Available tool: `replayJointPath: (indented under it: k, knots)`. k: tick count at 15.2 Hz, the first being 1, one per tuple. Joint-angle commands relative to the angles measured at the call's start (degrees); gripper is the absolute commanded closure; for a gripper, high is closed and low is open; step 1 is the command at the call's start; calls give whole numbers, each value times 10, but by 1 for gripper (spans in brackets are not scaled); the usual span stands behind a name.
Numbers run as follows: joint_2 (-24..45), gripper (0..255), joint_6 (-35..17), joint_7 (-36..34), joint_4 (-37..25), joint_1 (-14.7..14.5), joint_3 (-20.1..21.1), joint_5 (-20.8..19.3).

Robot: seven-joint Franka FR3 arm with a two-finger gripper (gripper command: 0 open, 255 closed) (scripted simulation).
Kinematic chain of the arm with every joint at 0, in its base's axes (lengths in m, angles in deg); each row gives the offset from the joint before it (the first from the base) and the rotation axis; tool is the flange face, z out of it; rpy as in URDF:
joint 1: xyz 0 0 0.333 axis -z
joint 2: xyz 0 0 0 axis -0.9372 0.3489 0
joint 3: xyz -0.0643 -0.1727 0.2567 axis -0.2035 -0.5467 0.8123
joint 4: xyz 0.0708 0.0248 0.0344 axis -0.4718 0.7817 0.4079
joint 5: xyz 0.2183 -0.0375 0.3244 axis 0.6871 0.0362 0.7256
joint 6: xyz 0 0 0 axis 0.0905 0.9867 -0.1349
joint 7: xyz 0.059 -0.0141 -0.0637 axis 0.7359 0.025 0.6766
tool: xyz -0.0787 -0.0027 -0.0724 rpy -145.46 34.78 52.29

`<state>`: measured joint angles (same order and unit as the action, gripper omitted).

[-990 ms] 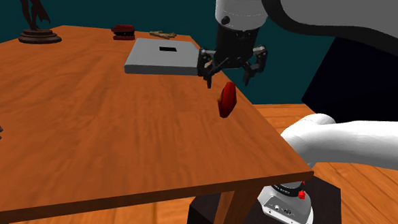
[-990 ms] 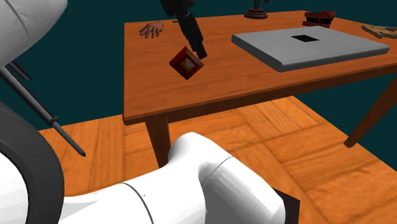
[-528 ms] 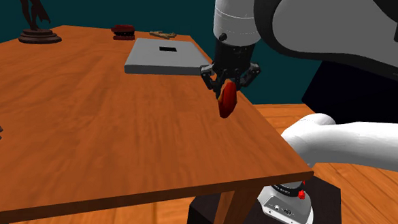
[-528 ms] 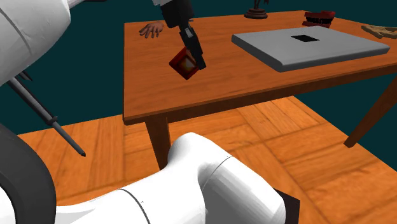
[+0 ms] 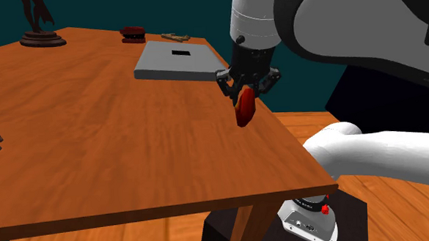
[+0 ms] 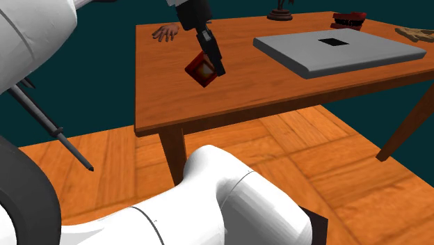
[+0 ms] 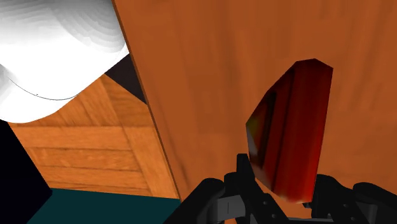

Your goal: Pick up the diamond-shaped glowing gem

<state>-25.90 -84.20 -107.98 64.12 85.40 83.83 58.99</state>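
Observation:
A red diamond-shaped gem [image 5: 244, 108] with an orange centre stands on one point on the wooden table [image 5: 96, 135], near the edge at the shoulder view's right. My black gripper [image 5: 247, 91] comes down from above and is shut on the gem's upper part. In the second exterior view the gem [image 6: 202, 69] shows its square face, with a finger [image 6: 214, 59] against its right side. From the wrist view the gem [image 7: 292, 137] rises between the two fingers, which clasp its near end.
A grey flat slab [image 5: 174, 60] lies beyond the gem. A dark statuette [image 5: 41, 30], a small red object [image 5: 133, 33] and a tan object [image 5: 175, 37] stand along the far edge. A hand-shaped object [image 6: 165, 32] lies at another edge. The table's corner [image 5: 332, 179] is close by.
One second ago the fingers stood open above the gem. They have since come down and shut on it. Nothing has moved in the last half second.

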Motion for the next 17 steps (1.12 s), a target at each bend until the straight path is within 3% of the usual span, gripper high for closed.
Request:
replayJointPath:
  k: [1, 17]
  knots:
    - [4, 255, 6, 1, -9, 2, -2, -2]
    - [60, 255, 84, 18, -145, 34, -26, -38]
